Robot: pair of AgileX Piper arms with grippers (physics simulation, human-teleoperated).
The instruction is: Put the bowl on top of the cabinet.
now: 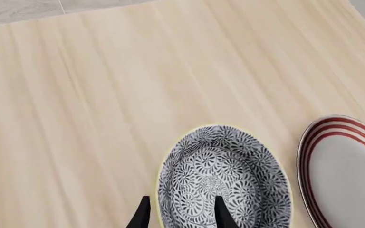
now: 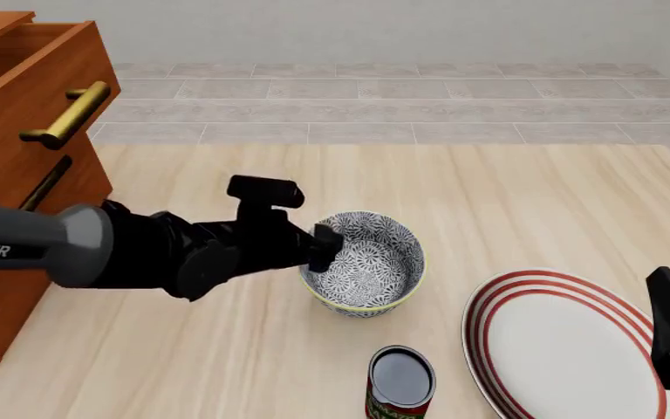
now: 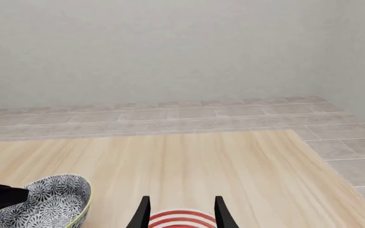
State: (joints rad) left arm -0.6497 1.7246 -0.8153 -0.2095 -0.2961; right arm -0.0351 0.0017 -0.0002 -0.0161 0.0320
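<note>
Straddling the bowl (image 1: 224, 178) rim, left gripper (image 1: 181, 213) stands parted, one finger inside, one outside, positioned for a rim grasp; cabinet (image 2: 27, 166) well to its left.

Front view: fixed, above and behind the arms, looking forward and down across the table (image 2: 522, 201), with the cabinet (image 2: 21, 131) at its left edge.
Left wrist view: close, looking steeply down onto the bowl (image 1: 224, 178).
Right wrist view: low, near the tabletop, facing forward toward the far wall (image 3: 182, 52).
Shared: all three show the bowl (image 2: 365, 262) and the plate (image 2: 562, 345).
</note>
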